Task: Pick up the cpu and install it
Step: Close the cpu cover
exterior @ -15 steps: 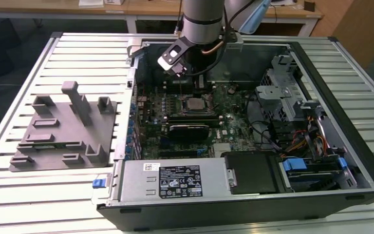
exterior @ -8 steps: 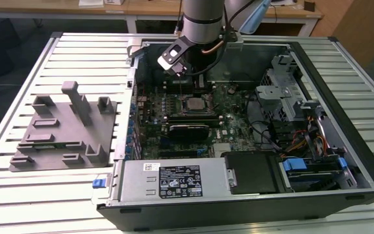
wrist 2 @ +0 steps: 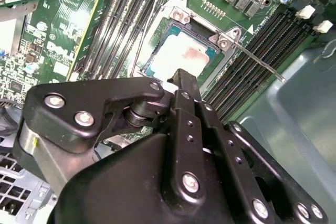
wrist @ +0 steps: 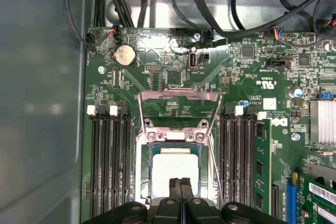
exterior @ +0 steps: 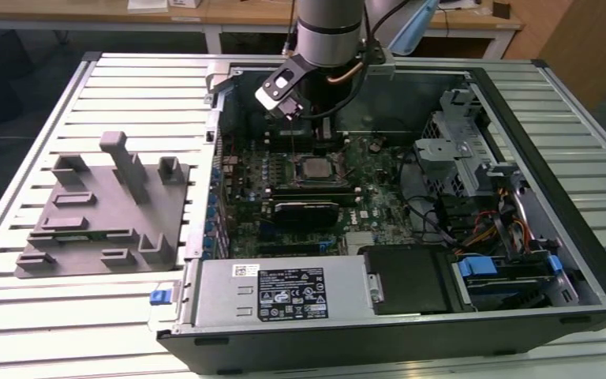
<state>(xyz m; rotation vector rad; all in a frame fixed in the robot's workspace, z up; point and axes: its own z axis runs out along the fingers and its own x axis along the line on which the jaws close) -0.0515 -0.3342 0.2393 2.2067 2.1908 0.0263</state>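
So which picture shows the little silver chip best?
The first wrist view: it looks straight down on the chip lying in its socket, with the gripper hiding one edge. The second wrist view shows the chip at a slant, partly behind the gripper. The exterior view shows it small and far away.

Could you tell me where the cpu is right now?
In both wrist views the cpu lies in the motherboard socket between memory slots, just beneath the gripper.
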